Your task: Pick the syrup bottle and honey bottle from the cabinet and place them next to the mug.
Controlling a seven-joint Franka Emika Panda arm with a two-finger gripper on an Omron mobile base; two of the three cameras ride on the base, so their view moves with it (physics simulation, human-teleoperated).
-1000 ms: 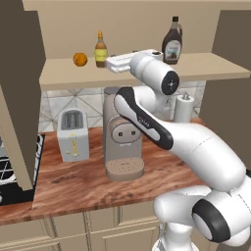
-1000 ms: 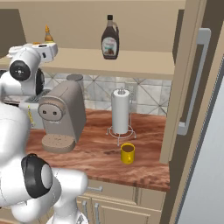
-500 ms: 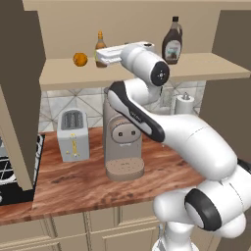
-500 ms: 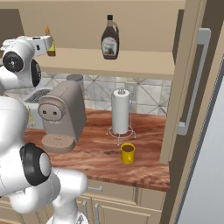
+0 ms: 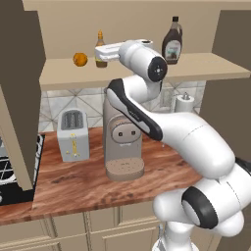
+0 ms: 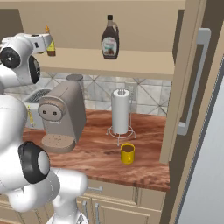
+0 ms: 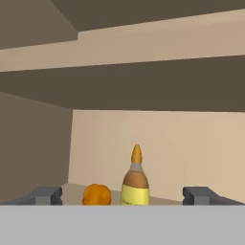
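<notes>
The honey bottle (image 5: 100,39) with its pointed orange cap stands at the left of the cabinet shelf (image 5: 147,73). My gripper (image 5: 98,53) is raised to shelf height right in front of it. In the hand view the honey bottle (image 7: 135,184) sits centred between my two fingertips (image 7: 45,195), and the gripper (image 7: 123,197) is open around empty air. The tall dark syrup bottle (image 5: 172,41) stands further right on the shelf, also seen from the other side as the syrup bottle (image 6: 109,41). The yellow mug (image 6: 127,153) rests on the wooden counter below.
A round orange (image 5: 80,59) lies left of the honey bottle. On the counter stand a toaster (image 5: 73,135), a coffee machine (image 5: 122,142) and a paper towel roll (image 6: 120,111) just behind the mug. A dark cabinet door (image 6: 192,78) stands open at right.
The hand has slid left at shelf height, lining up on the honey bottle. The jaws stayed open.
</notes>
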